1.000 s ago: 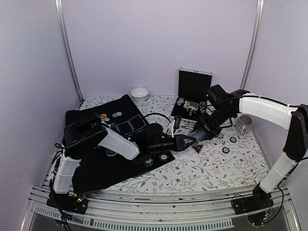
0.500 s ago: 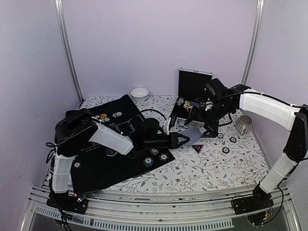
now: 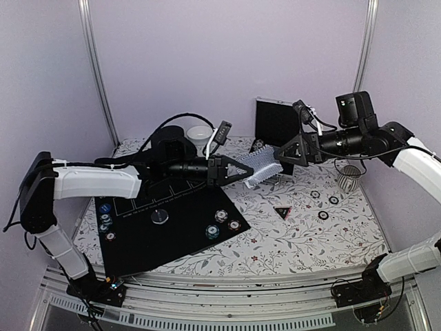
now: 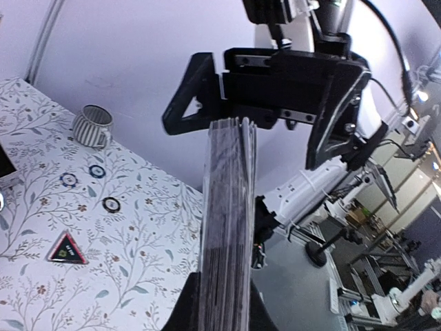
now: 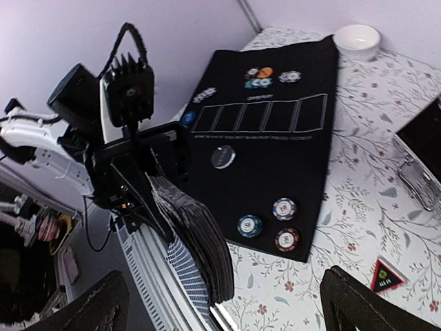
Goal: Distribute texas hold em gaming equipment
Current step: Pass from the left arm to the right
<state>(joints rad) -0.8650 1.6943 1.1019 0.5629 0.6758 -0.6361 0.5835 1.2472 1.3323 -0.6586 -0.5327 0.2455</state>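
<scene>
One deck of playing cards [image 3: 265, 163] hung in mid-air, clamped by the left gripper [image 3: 245, 171]; the right gripper [image 3: 279, 155], jaws spread wide, faced it from 2 o'clock. Several poker chips [image 3: 220, 216] and one grey button [image 3: 160, 216] lay on the black mat [image 3: 172, 245], and one triangular marker [image 3: 281, 212] lay at the deck's 5 o'clock. The white bowl was empty. A second earlier, both grippers met low over the table.

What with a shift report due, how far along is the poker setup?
Done: chips and the grey button sit on the black mat. In hand: the left gripper holds the card deck aloft, the open right gripper at its far end. Left: no cards lie on the mat; the triangular marker and three loose chips lie on the floral tablecloth.
</scene>
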